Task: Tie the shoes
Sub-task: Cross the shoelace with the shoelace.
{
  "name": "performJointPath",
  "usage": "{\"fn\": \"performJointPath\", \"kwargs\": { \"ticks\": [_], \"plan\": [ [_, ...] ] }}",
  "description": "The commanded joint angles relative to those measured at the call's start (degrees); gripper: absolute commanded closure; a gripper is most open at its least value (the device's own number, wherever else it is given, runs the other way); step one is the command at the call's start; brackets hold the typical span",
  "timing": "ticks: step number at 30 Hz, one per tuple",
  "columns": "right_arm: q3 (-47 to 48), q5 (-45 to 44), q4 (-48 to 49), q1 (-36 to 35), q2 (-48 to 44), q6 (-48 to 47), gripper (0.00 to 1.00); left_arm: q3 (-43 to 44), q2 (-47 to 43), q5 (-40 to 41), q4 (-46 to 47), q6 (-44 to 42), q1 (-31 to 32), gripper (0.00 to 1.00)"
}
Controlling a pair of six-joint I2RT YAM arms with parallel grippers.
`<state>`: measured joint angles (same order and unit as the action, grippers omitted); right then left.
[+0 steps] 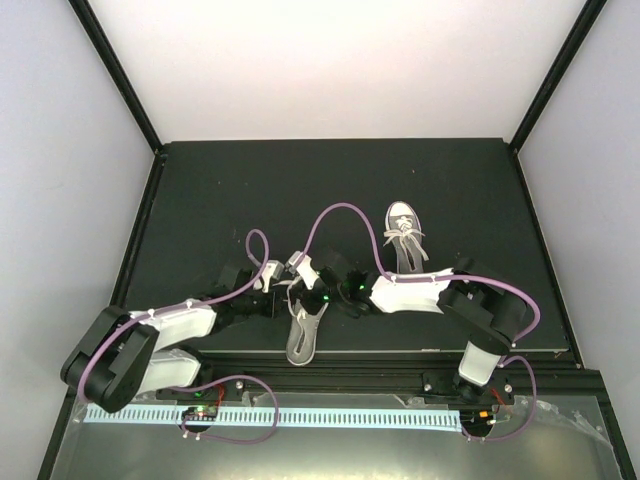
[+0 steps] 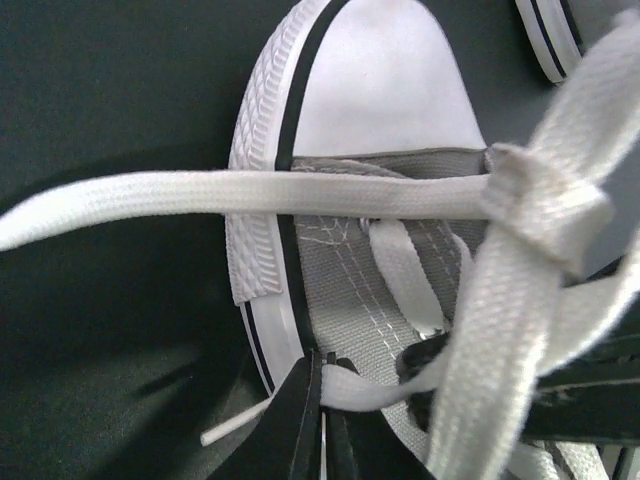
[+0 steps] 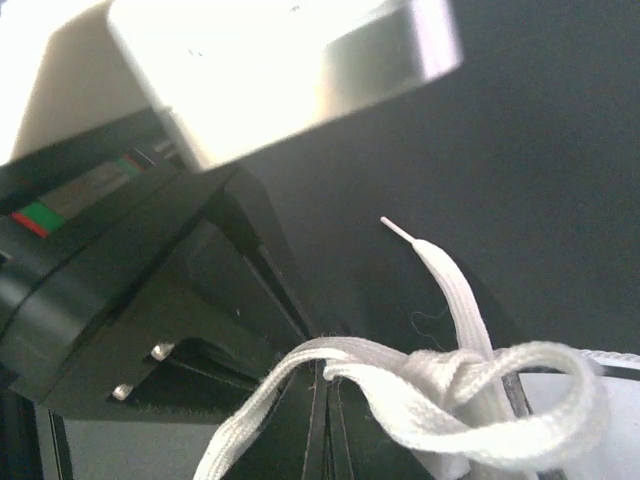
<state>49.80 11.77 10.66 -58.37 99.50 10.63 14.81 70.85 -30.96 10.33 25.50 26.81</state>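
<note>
One grey sneaker point(image 1: 303, 338) with a white toe cap point(image 2: 380, 80) lies near the front edge, between my two grippers. Its white laces cross in a knot point(image 2: 545, 200) above the grey canvas point(image 2: 350, 290). One lace strand point(image 2: 250, 192) stretches out to the left. My left gripper point(image 1: 308, 294) point(image 2: 325, 385) is shut on a lace strand over the shoe's side. My right gripper point(image 1: 337, 298) point(image 3: 328, 375) is shut on another lace strand next to the knot point(image 3: 450, 372). A free lace end point(image 3: 440, 270) sticks up. The second sneaker point(image 1: 403, 236) lies further back right, apart from both grippers.
The dark mat point(image 1: 220, 200) covers the table inside white walls. The left gripper's body point(image 3: 150, 200) fills the upper left of the right wrist view, close to my right fingers. The second shoe's sole point(image 2: 555, 40) shows at the top right of the left wrist view.
</note>
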Motion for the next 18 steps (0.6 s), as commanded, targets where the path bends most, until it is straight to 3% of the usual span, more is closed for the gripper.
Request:
{"fn": "performJointPath", "kwargs": {
  "ticks": [1, 5, 12, 18],
  "plan": [
    [0.76, -1.17, -0.54, 0.17, -1.00, 0.52, 0.97, 1.01, -1.85, 5.04, -1.79, 2.31, 0.58, 0.98],
    [-0.45, -2.05, -2.24, 0.13, -3.69, 0.17, 0.71, -0.42, -4.08, 6.98, -2.73, 6.34, 0.56, 0.98],
    [-3.54, -3.51, -8.73, 0.43, -14.84, -4.80, 0.37, -1.62, -7.94, 9.48, -7.82, 10.72, 0.60, 0.98],
    [-0.17, -6.61, -14.76, 3.98, -19.07, -2.22, 0.29, -1.06, -11.52, 12.10, -14.26, 12.71, 0.42, 0.98]
  ]
}}
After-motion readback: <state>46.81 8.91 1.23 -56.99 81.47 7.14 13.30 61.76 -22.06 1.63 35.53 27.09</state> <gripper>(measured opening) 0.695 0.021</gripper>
